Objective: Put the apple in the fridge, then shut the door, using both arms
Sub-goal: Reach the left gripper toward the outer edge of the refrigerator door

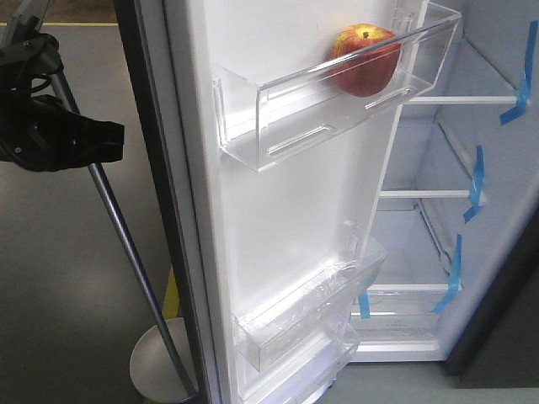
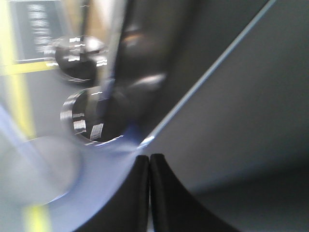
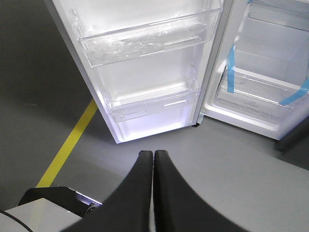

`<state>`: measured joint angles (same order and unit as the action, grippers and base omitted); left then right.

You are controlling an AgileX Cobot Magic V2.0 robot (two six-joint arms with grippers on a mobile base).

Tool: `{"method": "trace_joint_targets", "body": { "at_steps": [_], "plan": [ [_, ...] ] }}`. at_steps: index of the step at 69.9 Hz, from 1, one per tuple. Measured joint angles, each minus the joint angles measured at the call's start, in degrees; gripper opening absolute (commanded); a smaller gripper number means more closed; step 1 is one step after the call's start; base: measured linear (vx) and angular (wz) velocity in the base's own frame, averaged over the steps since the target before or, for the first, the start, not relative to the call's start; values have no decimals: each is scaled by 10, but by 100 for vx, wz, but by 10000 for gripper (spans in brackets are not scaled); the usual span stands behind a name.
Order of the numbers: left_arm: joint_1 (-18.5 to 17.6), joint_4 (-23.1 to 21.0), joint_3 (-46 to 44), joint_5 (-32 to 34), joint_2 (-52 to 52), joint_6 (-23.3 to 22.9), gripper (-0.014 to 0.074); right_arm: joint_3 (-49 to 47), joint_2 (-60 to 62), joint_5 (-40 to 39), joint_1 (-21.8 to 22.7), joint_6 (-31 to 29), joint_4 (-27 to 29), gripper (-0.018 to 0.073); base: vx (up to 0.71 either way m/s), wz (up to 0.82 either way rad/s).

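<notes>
A dull grey floor [image 1: 67,252] runs under the fridge, crossed by a yellow line [image 3: 72,140] at the near left. The door [image 1: 278,219] stands open, its white inner face turned to the room and fitted with clear plastic bins. The apple [image 1: 366,59] sits in the upper bin [image 1: 278,126], at that bin's right end, stem dimple up, red with a yellow patch on top. The lower bins [image 1: 312,295] are set further down the same face. To the right, the fridge's shelves carry strips of blue tape [image 1: 476,181] on their front edges. Left of the door, well apart from the apple, the black left arm [image 1: 50,135] hangs beside a slanted silver pole [image 1: 126,244] on a round base [image 1: 156,362]. The left gripper [image 2: 149,157] has its two fingers pressed flat against each other, gripping nothing; its view is badly blurred. The right gripper [image 3: 153,153] is pinched closed in the same way, pointing toward the foot of the door.
</notes>
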<state>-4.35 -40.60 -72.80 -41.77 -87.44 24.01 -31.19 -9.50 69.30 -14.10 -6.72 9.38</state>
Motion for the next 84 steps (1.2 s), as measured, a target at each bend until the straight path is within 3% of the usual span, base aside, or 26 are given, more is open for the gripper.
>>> {"method": "trace_joint_targets", "body": {
  "at_steps": [15,53,84],
  "plan": [
    [0,-90,-25,6,-43,48,-6,0,0,0,0,0,0,-9,0,0],
    [0,-181,-48,-35,-77,98,-6,0,0,0,0,0,0,-9,0,0],
    [-4,-323,-48,-141,-77,206,-6,0,0,0,0,0,0,-9,0,0]
  ]
}}
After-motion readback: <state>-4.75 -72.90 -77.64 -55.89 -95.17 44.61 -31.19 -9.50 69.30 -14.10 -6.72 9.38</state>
